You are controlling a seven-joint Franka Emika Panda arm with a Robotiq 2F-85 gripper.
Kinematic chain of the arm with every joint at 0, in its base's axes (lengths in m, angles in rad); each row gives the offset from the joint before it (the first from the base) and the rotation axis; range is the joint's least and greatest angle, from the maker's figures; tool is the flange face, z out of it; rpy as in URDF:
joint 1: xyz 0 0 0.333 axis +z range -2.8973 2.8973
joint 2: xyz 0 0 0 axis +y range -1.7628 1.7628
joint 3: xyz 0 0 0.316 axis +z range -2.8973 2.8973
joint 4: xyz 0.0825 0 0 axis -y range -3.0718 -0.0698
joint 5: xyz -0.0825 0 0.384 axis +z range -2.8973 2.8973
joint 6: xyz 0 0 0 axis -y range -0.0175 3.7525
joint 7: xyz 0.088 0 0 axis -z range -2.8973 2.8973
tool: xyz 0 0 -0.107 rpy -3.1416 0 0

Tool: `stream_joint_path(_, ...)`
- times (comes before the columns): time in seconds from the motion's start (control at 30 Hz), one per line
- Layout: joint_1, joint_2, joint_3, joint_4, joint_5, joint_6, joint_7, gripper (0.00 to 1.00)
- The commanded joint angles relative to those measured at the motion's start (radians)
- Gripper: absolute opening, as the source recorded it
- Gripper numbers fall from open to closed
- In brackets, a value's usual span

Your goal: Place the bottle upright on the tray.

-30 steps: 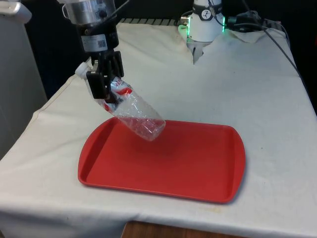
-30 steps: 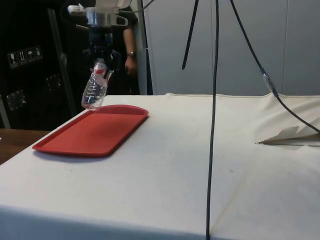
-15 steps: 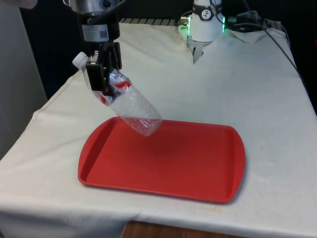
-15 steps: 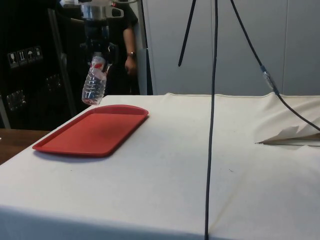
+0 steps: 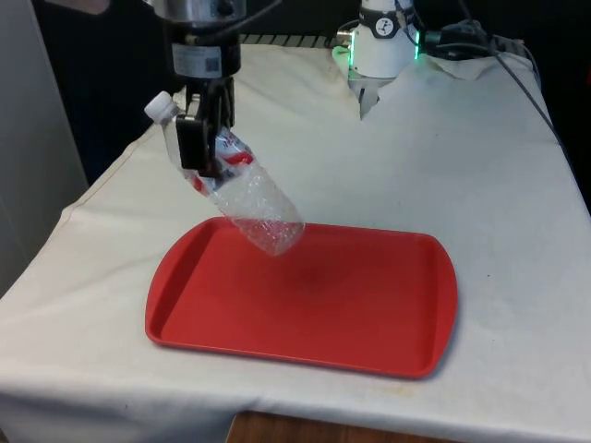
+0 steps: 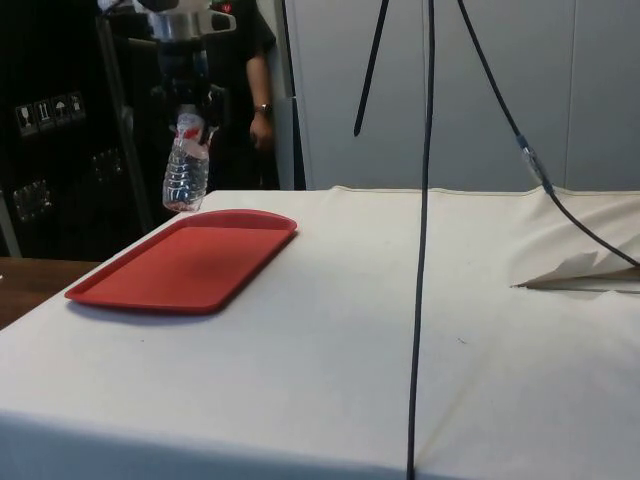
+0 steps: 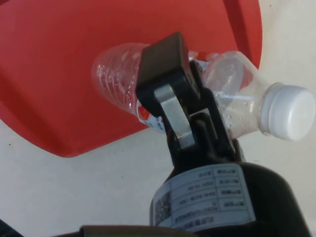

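A clear plastic bottle [image 5: 247, 198] with a white cap and a red-and-white label hangs tilted in the air, cap up towards the front view's left. My gripper [image 5: 205, 138] is shut on the bottle's upper part, near the label. The bottle's base hovers just above the far left corner of the red tray [image 5: 369, 314]. In the side view the bottle [image 6: 186, 172] hangs nearly upright over the tray's [image 6: 190, 265] far end, under the gripper [image 6: 188, 100]. In the wrist view a black finger [image 7: 168, 94] crosses the bottle [image 7: 232, 101] above the tray [image 7: 59, 74].
The tray lies on the white cloth near the table's front edge. Black cables [image 6: 425, 200] hang down in the side view, and a person [image 6: 255, 90] stands behind the table's far end. A bare stretch of cloth [image 5: 462, 157] spreads to the tray's right.
The gripper has risen a little with the bottle. The bottle now hangs steeper, its base still over the tray's far left corner.
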Motion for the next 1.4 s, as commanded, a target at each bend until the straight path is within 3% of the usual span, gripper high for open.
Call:
stream_joint_path(0.0, 0.012, -0.001, -0.004, -0.011, -0.002, 0.034, 0.008, 0.14)
stream_joint_path(0.13, 0.023, 0.000, -0.001, -0.016, -0.019, 0.058, 0.017, 0.14)
stream_joint_path(0.17, 0.013, 0.003, 0.004, -0.004, -0.022, 0.027, 0.011, 0.14)
stream_joint_path(0.2, 0.027, 0.000, 0.000, -0.022, -0.029, 0.070, 0.020, 0.14)
stream_joint_path(0.4, 0.037, -0.002, 0.001, -0.040, -0.059, 0.100, 0.029, 0.14)
stream_joint_path(0.43, 0.027, 0.004, 0.008, -0.023, -0.061, 0.069, 0.024, 0.14)
stream_joint_path(0.47, 0.039, -0.003, 0.001, -0.043, -0.065, 0.102, 0.030, 0.14)
stream_joint_path(0.5, 0.042, -0.005, 0.001, -0.048, -0.076, 0.106, 0.033, 0.14)
stream_joint_path(0.73, 0.054, -0.007, 0.001, -0.058, -0.116, 0.112, 0.047, 0.14)
stream_joint_path(0.77, 0.041, 0.004, 0.009, -0.032, -0.118, 0.080, 0.044, 0.14)
stream_joint_path(0.8, 0.056, -0.007, 0.000, -0.060, -0.122, 0.113, 0.050, 0.14)
stream_joint_path(1.03, 0.070, -0.007, 0.005, -0.075, -0.168, 0.133, 0.073, 0.14)
stream_joint_path(1.07, 0.055, 0.006, 0.012, -0.039, -0.169, 0.090, 0.070, 0.14)
stream_joint_path(1.1, 0.071, -0.007, 0.006, -0.079, -0.172, 0.138, 0.075, 0.14)
stream_joint_path(1.27, 0.075, -0.009, 0.013, -0.102, -0.189, 0.166, 0.082, 0.14)
stream_joint_path(1.33, 0.075, -0.007, 0.016, -0.109, -0.195, 0.177, 0.085, 0.14)
stream_joint_path(1.37, 0.060, 0.008, 0.024, -0.071, -0.195, 0.138, 0.082, 0.14)
